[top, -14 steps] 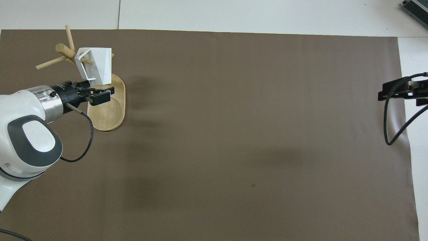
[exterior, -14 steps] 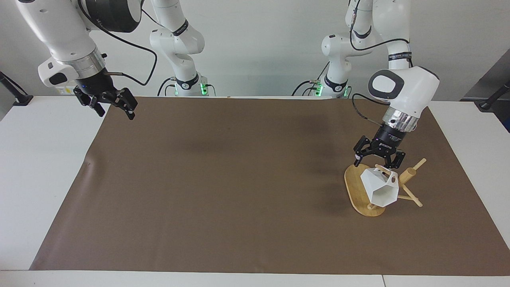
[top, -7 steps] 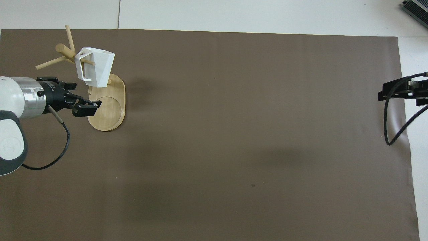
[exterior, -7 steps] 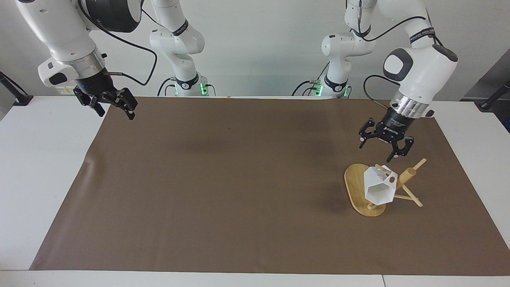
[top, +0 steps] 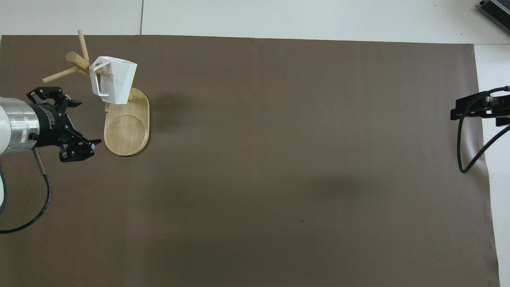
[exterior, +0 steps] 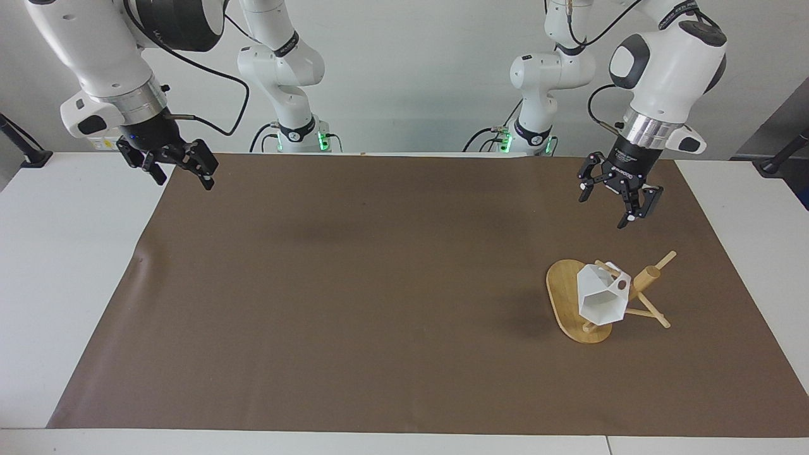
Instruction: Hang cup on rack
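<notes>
Hands first: the left hand hangs wide open and empty above the brown mat, clear of everything. Past its fingertips, away from the robots, the cup hangs by its handle on a peg of the rack. The right hand waits open over the tabletop's other end.

Cup hung on rack peg, rack at mat's four o'clock in facing view.
</notes>
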You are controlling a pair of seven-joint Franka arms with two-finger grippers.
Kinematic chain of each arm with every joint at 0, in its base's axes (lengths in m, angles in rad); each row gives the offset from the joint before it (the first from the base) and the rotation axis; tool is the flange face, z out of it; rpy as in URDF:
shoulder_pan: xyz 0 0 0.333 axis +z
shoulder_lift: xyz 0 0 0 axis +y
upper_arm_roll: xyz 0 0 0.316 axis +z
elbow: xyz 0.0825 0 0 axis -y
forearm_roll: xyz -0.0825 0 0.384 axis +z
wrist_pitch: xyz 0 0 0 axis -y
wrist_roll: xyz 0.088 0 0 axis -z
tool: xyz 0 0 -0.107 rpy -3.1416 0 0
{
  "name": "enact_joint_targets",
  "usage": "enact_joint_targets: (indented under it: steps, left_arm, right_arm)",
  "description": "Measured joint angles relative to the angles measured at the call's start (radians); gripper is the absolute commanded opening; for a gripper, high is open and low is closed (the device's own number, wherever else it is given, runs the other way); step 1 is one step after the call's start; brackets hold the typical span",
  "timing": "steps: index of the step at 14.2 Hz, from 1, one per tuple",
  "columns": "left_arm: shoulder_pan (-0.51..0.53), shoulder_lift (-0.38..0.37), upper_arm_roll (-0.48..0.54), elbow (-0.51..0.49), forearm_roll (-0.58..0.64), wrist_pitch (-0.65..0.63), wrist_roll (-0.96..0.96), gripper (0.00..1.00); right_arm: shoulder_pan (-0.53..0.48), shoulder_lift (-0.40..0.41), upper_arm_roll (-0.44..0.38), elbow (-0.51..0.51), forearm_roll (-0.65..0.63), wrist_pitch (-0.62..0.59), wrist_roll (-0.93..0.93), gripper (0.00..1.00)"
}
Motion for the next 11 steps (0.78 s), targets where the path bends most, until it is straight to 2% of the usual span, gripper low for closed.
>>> enact_joint_targets:
  steps: [5,11]
  left_arm:
    - [0.002,-0.011,0.028,0.022,0.004,-0.077,0.569,1.0]
    - [0.003,-0.016,0.106,0.075,0.017,-0.154,1.126,1.0]
  right_arm:
    - [0.0,0.0,0.0,0.0,0.0,0.0,0.0,1.0]
    - [0.0,0.0,0.0,0.0,0.0,0.0,0.0,1.0]
